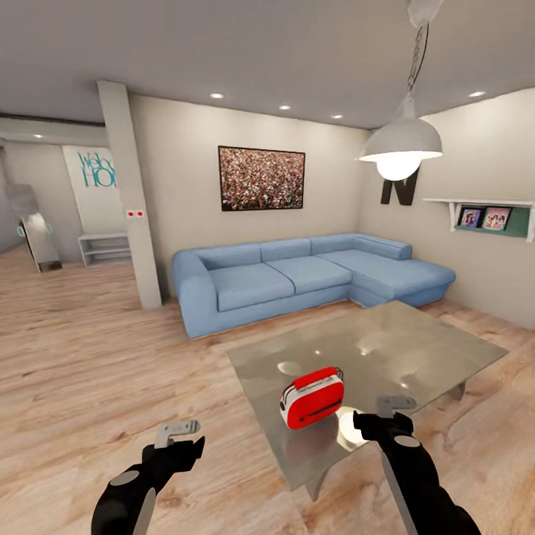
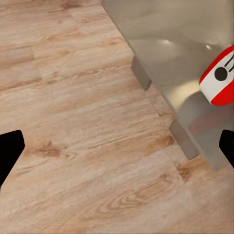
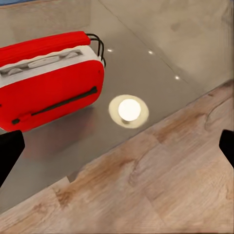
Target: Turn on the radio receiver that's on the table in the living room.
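The red radio receiver with white trim stands upright near the front edge of the glossy grey table. My right gripper hovers open just right of the radio, over the table's near edge. In the right wrist view the radio shows its broad red face and red top handle, ahead of the open right gripper. My left gripper is open over the wood floor, left of the table. In the left wrist view, beyond the open left gripper, the radio shows its round dial.
A blue corner sofa stands behind the table. A white pendant lamp hangs above it, in front of a dark letter N. A pillar rises at the left. Grey table legs stand on open wood floor.
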Robot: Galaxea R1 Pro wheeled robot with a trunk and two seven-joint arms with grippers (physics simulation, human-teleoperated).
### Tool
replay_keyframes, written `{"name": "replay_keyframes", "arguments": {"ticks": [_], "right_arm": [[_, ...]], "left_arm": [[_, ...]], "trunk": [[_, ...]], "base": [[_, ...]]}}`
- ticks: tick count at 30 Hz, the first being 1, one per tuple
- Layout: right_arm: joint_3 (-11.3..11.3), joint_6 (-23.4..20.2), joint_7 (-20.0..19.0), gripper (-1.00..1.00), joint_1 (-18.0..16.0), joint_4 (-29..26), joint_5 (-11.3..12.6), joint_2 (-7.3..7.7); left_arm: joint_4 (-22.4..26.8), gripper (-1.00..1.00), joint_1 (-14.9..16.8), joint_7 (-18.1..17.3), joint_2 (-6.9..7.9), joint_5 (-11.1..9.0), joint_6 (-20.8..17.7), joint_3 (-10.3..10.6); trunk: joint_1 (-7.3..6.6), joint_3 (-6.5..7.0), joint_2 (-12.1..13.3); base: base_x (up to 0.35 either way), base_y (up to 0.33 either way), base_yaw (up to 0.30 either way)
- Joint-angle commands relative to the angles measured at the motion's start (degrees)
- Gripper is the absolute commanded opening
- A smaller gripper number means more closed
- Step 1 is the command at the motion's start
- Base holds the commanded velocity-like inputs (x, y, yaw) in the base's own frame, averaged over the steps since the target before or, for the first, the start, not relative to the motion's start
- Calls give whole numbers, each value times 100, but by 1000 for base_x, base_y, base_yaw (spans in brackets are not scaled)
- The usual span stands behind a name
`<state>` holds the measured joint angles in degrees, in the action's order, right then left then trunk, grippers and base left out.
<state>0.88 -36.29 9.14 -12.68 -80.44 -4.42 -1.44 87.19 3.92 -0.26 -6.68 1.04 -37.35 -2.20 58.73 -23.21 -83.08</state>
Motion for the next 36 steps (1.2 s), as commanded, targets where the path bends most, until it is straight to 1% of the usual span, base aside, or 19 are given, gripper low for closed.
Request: {"name": "replay_keyframes", "arguments": {"ticks": [1, 7, 36], "right_arm": [[0, 0, 0, 100, 1, 4, 3, 1], [8, 0, 0, 100, 2, 18, 11, 1], [17, 0, 0, 100, 2, 28, 11, 0]], "left_arm": [[0, 100, -1, 0, 0, -1, 0, 0], [0, 100, -4, -8, 0, -22, 0, 0], [0, 100, -1, -9, 0, -24, -17, 0]], "trunk": [[0, 0, 0], [0, 0, 0], [0, 0, 0]], "base": [[153, 304, -244], [71, 316, -243], [1, 324, -258]]}}
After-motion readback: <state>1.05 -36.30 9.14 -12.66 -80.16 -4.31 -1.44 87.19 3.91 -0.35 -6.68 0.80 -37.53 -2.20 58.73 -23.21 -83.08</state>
